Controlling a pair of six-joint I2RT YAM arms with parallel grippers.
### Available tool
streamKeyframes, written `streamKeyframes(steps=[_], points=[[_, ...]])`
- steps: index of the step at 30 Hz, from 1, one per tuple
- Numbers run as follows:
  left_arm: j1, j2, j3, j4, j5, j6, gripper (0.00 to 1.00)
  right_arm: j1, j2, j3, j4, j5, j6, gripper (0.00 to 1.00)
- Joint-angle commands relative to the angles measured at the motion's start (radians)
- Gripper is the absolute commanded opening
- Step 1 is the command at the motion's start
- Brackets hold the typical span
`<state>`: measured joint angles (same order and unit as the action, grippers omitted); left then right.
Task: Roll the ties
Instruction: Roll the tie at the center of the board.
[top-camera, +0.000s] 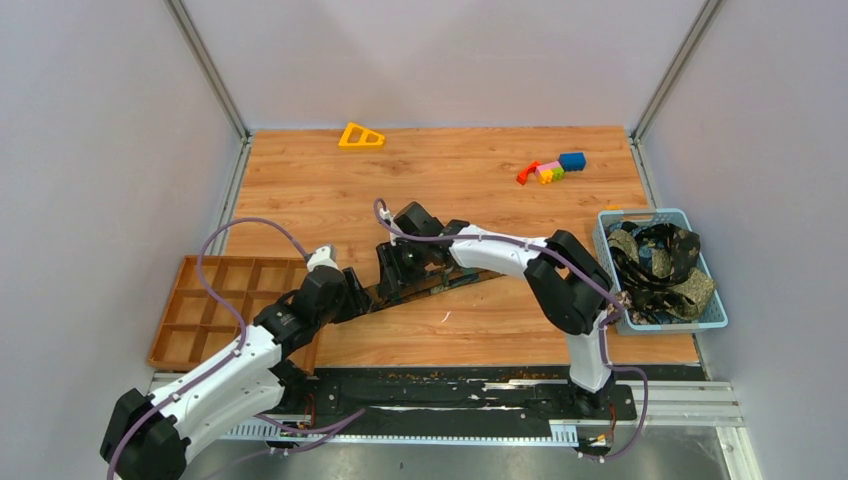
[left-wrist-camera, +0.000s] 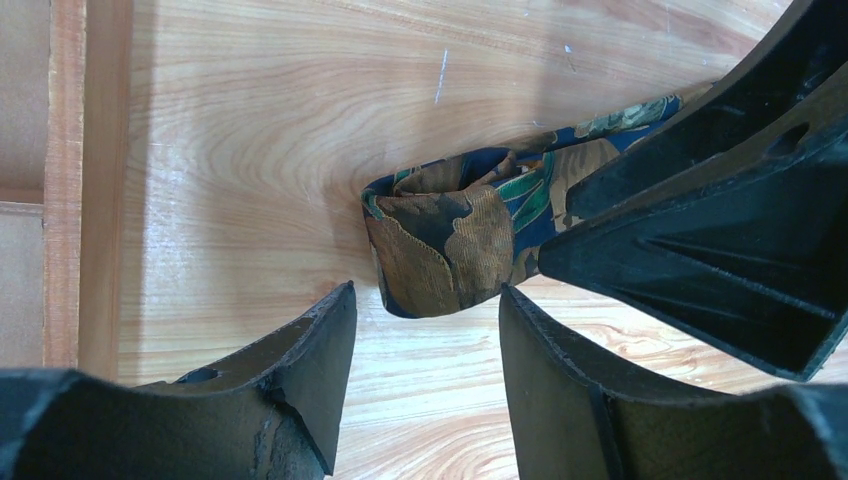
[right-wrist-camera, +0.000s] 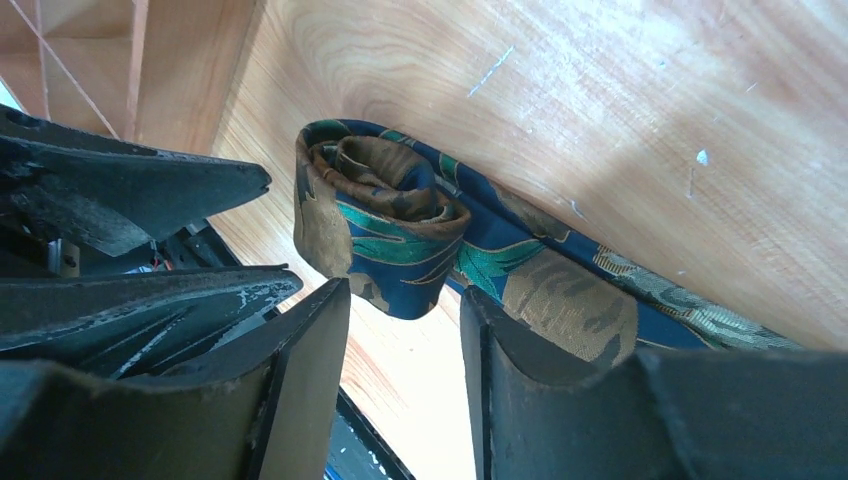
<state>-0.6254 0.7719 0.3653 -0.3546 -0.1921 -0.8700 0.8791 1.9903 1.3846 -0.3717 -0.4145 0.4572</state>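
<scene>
Black metal mounting rail (top-camera: 450, 390), along the bottom edge of the overhead frame, carrying the bases of both white arms. Light wooden plank-pattern tabletop (top-camera: 480, 170) beyond it. Orange-brown wooden compartment tray (top-camera: 215, 300), lower left, lying flat, its near right corner covered by the left arm. Left gripper (left-wrist-camera: 425, 300), black, two-fingered, low over the table at centre left: fingers spread, grasping nothing, the gap facing the coiled end of the tie. Right gripper (right-wrist-camera: 405, 300), black, two-fingered, just beyond and to the right of the left one: fingers likewise spread and holding nothing, the coil sitting just past their tips. The two grippers stand close together on either side of the coil. Dark blue-black fabric necktie with brown, gold and teal leaf pattern (right-wrist-camera: 400, 220), lying on the tabletop at the frame's centre: one end wound into a loose coil between the two grippers, the rest trailing flat toward the right beneath the right arm. Light blue plastic mesh basket (top-camera: 700, 318), right edge of the frame, holding a heap of further dark patterned neckties (top-camera: 660, 262), some draped over its rim. Cluster of small colourful toy blocks (top-camera: 550, 170), upper right, well apart from the basket. Yellow triangular plastic piece (top-camera: 361, 136), upper centre, at the table's far edge.
</scene>
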Motion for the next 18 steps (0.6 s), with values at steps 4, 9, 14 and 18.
streamKeyframes(steps=[4, 9, 14, 18], points=[[0.009, -0.028, -0.002, -0.001, -0.018, -0.008, 0.61, -0.010, 0.016, 0.068, -0.003, -0.025, -0.005, 0.39], [0.010, -0.032, 0.001, -0.012, -0.024, -0.002, 0.61, -0.011, 0.048, 0.071, 0.001, -0.010, -0.004, 0.30], [0.020, -0.032, 0.007, -0.019, -0.023, 0.003, 0.61, -0.016, 0.070, 0.065, -0.007, 0.003, -0.018, 0.24], [0.027, -0.027, 0.009, -0.012, -0.013, 0.006, 0.62, -0.025, 0.072, 0.050, -0.005, 0.011, -0.019, 0.22]])
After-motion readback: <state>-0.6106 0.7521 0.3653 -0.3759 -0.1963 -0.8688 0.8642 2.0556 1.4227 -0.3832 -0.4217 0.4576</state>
